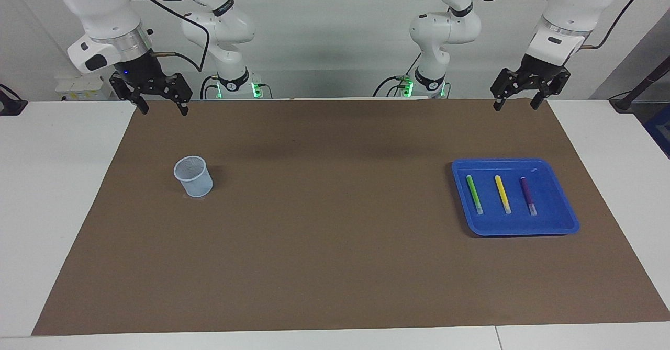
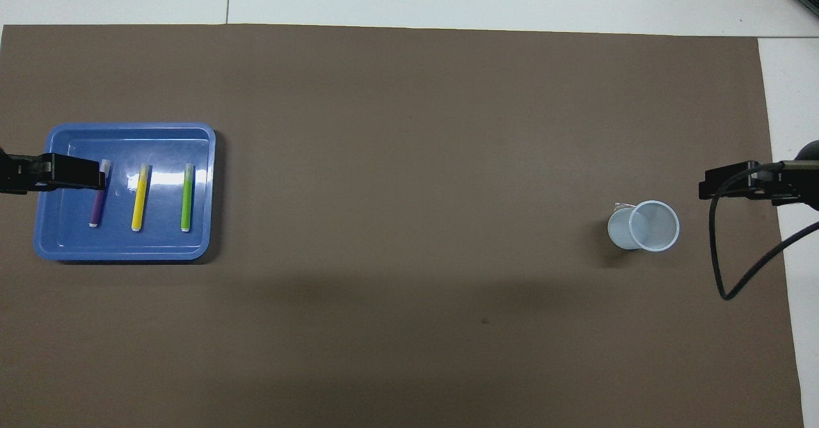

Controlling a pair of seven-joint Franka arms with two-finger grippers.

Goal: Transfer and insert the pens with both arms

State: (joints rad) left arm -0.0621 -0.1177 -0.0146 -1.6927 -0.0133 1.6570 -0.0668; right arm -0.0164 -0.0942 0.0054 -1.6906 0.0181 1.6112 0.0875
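Three pens lie side by side in a blue tray [image 1: 562,216] toward the left arm's end of the table: green [image 1: 475,194], yellow [image 1: 503,194] and purple [image 1: 528,195]. My left gripper [image 1: 515,105] hangs open and empty in the air, over the tray. In the overhead view the left gripper [image 2: 83,172] overlaps the tray [image 2: 128,249] and the capped end of the purple pen [image 2: 98,207]. My right gripper [image 1: 164,111] hangs open and empty at the right arm's end. A pale blue cup [image 1: 193,176] stands upright on the mat there.
A brown mat [image 1: 335,224] covers most of the white table. The white bases of my two arms, with green lights [image 1: 225,36] [image 1: 439,36], stand at the robots' end. A black cable [image 2: 723,261] loops down from the right gripper [image 2: 736,182], beside the cup [image 2: 646,225].
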